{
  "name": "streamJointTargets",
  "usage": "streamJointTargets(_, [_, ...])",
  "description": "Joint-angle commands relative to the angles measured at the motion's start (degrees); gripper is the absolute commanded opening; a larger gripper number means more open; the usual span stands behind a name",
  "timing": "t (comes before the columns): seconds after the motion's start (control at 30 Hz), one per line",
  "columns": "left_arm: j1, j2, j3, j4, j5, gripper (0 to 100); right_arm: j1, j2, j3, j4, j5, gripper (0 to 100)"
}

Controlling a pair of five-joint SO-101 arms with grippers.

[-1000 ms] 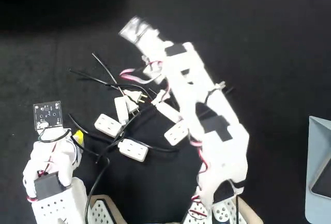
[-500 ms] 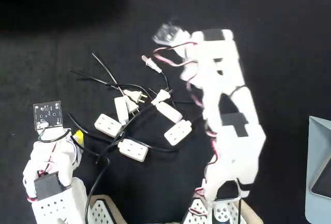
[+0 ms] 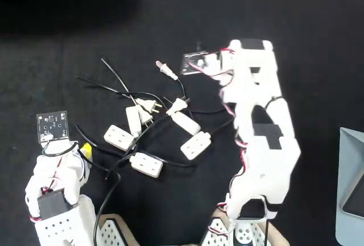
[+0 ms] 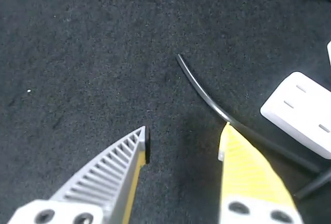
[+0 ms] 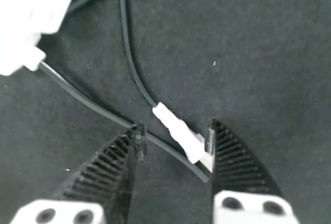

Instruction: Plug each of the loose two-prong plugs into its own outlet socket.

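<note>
Loose white plug [image 5: 178, 133] lies flat on the black bench [image 5: 258, 53], btwn the fingers of R hand [image 5: 176, 128]. The hand is spread wide and not pinching it. One end of the plug sits close by a finger [image 5: 230, 154]; can't tell if it touches. Its black cord [image 5: 129, 63] runs straight out ahead of the hand, and a 2nd cord crosses under the plug. From above, the same plug [image 3: 166, 71] is hidden under R arm; another shows at the far edge of the tangle. Two more plugs [image 3: 149, 107] sit deeper in the cords, back toward the arm bases, mixed in w/ white socket blocks [image 3: 195, 145]. All are loose; none mated. L hand [image 4: 184, 130] is well apart from that plug, low over the bench, fingers spread w/ bare cloth btwn them. A cut cord end [image 4: 199, 84] lies just ahead of its yellow finger [image 4: 248, 172]. One socket [image 4: 302, 113], slots up, is just outboard of that finger.
</note>
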Motion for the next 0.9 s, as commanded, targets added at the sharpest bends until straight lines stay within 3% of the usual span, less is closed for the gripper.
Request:
streamJointTargets(0.0, [-0.84, -0.18, -0.57, -1.14, 0.18, 23, 2.81, 2.68, -0.4, -1.67, 2.29, 19.5])
streamJointTargets(0.3, [-0.84, -0.18, -0.48, -1.14, 0.18, 23, 3.08, 8.92, -0.75, -6.15, 2.2, 18.5])
streamJointTargets(0.43, [-0.84, -0.18, -0.13, -1.23, 0.18, 23, 3.08, 8.75, -0.75, -6.07, 2.02, 0.8])
streamJointTargets(0.57, [-0.84, -0.18, -0.04, -1.23, 0.18, 23, 3.16, 7.87, -0.75, -5.98, 1.23, 1.1])
streamJointTargets(0.87, [-0.84, -0.18, -0.04, -1.23, 0.18, 23, 3.16, -2.15, -6.46, -6.15, -15.56, 1.1])
